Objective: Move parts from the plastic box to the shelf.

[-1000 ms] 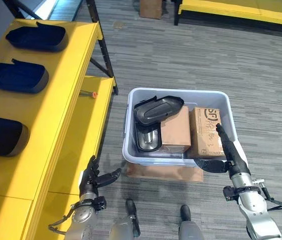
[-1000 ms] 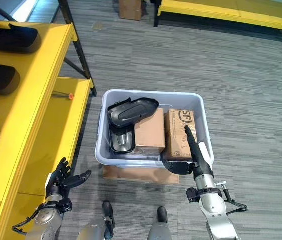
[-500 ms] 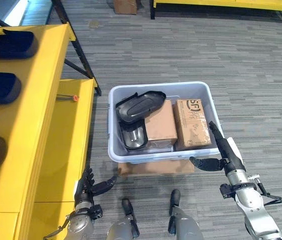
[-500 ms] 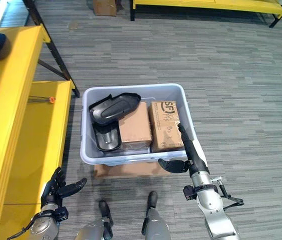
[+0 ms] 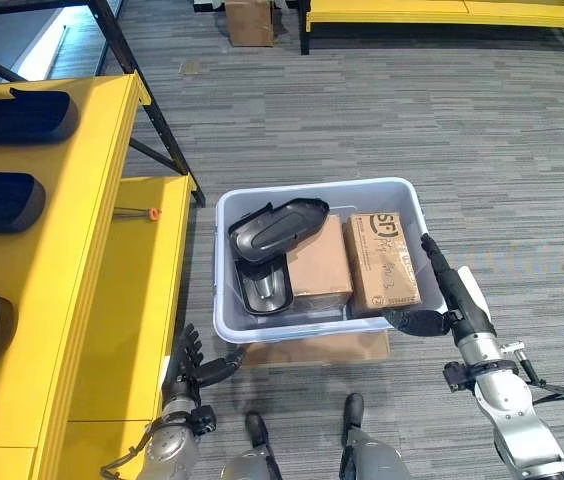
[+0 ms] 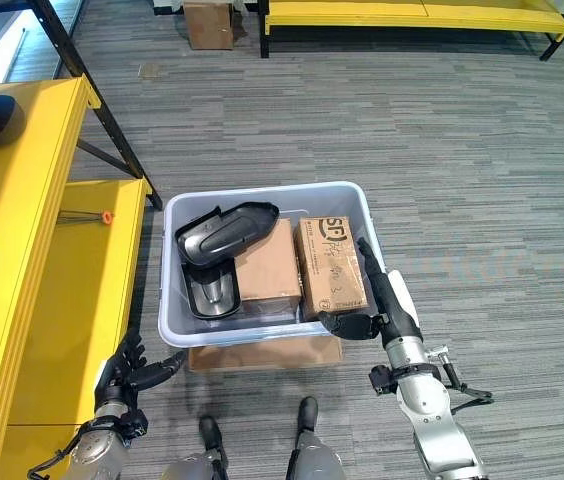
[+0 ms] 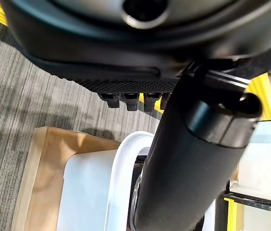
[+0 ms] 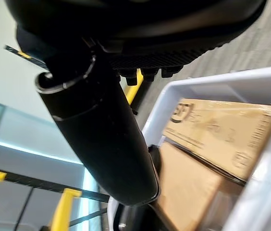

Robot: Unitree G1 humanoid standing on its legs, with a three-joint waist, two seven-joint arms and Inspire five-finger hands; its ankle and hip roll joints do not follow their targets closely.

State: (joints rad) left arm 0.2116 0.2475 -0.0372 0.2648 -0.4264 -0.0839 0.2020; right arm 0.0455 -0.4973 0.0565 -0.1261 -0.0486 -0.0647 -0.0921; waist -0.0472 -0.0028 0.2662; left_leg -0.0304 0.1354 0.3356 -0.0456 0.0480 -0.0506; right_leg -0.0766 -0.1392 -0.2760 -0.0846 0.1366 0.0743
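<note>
Parts remaining for transfer lie in the pale grey plastic box (image 5: 224,300) directly ahead of both hands: a dark moulded plastic shell (image 5: 275,223) resting on top, and a second dark tray-shaped part with a shiny centre (image 5: 265,285) beneath it. Beside these sit two brown cardboard cartons, a plain one (image 5: 318,262) and a printed one (image 5: 383,261), touching each other.

The right hand (image 5: 455,295) is held with fingers straight and extended over the box rim by the printed carton, thumb spread toward the box wall; it holds nothing. The left hand (image 5: 191,358) hovers low, just short of the box's near corner, fingers loosely splayed and empty. The yellow metal shelf (image 5: 102,290) stands beyond the left hand, on its outer side.

Progress, as judged: three dark shell-shaped parts (image 5: 0,199) already rest on the upper shelf deck, so part of the task appears done. At least two parts are still in the box, and no pick is yet under way.

Markings: the printed carton bears a dark logo and line graphics; the lettering is too small to read reliably. A small orange-tipped pin (image 5: 139,212) lies on the lower shelf deck
</note>
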